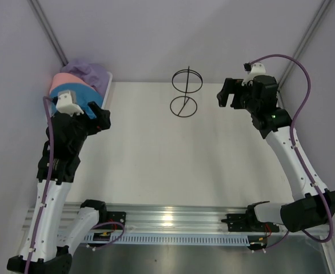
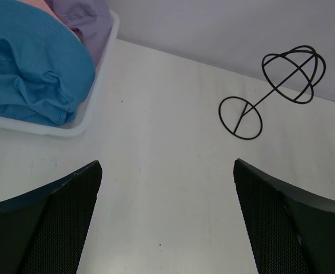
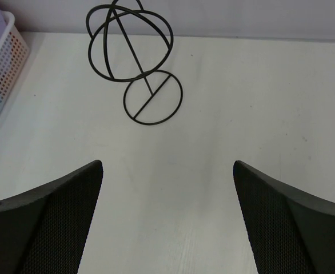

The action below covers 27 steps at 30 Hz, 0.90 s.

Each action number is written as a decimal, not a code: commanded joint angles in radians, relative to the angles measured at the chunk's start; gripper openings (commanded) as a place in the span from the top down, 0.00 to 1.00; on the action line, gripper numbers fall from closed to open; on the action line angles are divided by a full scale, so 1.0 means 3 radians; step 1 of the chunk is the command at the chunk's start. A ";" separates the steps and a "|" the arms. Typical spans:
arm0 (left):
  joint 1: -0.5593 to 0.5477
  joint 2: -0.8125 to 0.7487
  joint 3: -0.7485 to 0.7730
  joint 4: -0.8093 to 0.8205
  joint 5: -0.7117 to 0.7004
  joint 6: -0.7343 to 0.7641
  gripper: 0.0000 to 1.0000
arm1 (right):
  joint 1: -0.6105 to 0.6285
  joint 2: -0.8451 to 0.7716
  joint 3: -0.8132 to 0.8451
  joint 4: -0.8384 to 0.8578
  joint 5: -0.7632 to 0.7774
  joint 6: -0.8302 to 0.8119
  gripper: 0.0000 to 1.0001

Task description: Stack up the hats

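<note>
The blue hat (image 2: 30,63) lies crumpled at the near side of the white basket (image 2: 93,91), bulging over its rim, with the pink hat (image 2: 33,4) behind it and the lavender hat (image 2: 82,23) at the back. That basket sits in the far left corner of the table (image 1: 156,154). My left gripper (image 2: 167,171) hangs just beside it, jaws spread wide, nothing between them. The black wire stand (image 2: 273,88) stands at the far middle, well apart from the basket. My right gripper (image 3: 167,171) faces it from the right, jaws likewise wide and empty
</note>
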 commanded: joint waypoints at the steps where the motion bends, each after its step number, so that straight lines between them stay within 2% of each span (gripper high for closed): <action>1: -0.0010 0.0046 -0.0026 0.0072 -0.0225 -0.0089 0.01 | 0.0024 -0.0116 -0.0132 0.0223 -0.0017 0.0272 0.01; 4: -0.0010 0.0123 -0.0092 0.0107 -0.0221 -0.0125 0.01 | 0.0060 -0.0238 -0.0499 0.0462 -0.0144 0.0543 0.01; 7: -0.0010 0.0291 -0.0062 0.0123 -0.0073 -0.0151 0.00 | 0.0274 -0.0325 -0.0741 0.0560 0.0146 0.0519 0.00; 10: 0.0035 0.0649 0.0173 -0.0060 -0.0327 -0.0202 0.01 | 0.0433 -0.0224 -0.0691 0.0500 0.0489 0.0335 0.00; 12: 0.0208 0.0904 0.0372 -0.0107 -0.0288 -0.0253 0.00 | 0.0459 -0.0137 -0.0497 0.0341 0.0602 0.0314 0.00; 13: 0.0508 0.0986 0.0388 -0.0072 -0.0135 -0.0279 0.00 | 0.0464 -0.0091 -0.0451 0.0300 0.0617 0.0319 0.00; 14: 0.0643 0.1068 0.0434 -0.0046 0.0150 -0.0324 0.00 | 0.0469 -0.0035 -0.0410 0.0290 0.0612 0.0349 0.00; 16: 0.1030 0.1344 0.0485 0.0051 0.0336 -0.0473 0.00 | 0.0469 -0.0003 -0.0445 0.0340 0.0556 0.0360 0.00; 19: 0.1389 0.1672 0.0602 0.0174 0.0490 -0.0580 0.01 | 0.0484 0.0017 -0.0578 0.0473 0.0525 0.0406 0.00; 23: 0.1493 0.2024 0.0730 0.0511 0.0465 -0.0519 0.04 | 0.0484 0.0134 -0.0716 0.0688 0.0627 0.0365 0.00; 27: 0.1498 0.2474 0.0935 0.0665 0.0307 -0.0509 0.08 | 0.0479 0.0379 -0.0569 0.0709 0.0714 0.0217 0.00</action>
